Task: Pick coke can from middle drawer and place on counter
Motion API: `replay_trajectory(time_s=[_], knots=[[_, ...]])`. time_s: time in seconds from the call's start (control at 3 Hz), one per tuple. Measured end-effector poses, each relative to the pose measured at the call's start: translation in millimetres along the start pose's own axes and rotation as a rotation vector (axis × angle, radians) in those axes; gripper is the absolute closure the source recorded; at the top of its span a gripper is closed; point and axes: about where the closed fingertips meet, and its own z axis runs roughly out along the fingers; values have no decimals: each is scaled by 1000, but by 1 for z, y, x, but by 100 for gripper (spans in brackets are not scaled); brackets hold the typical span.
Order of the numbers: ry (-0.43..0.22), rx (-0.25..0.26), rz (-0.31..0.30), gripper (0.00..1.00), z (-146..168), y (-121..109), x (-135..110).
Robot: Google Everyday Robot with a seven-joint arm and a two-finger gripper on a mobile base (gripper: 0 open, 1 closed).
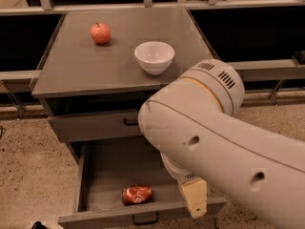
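The coke can [137, 194] lies on its side near the front of the open middle drawer [116, 166], left of centre. My gripper [193, 199] hangs below the big white arm [214, 142], over the drawer's front right part. It is to the right of the can and apart from it. The arm hides the drawer's right side. The counter [90, 68] is the grey cabinet top above.
A red-orange apple [100, 33] sits at the counter's back left and a white bowl [154, 57] near its right middle. The upper drawer [90, 126] is closed. Dark low shelves flank the cabinet. The floor is speckled.
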Motion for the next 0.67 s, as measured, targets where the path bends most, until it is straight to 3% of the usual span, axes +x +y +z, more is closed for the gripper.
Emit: replay_trajectory(time_s=[0.33, 0.67], knots=[[-84, 2, 9, 0, 12, -14, 1], [-181, 30, 55, 0, 46, -42, 3]])
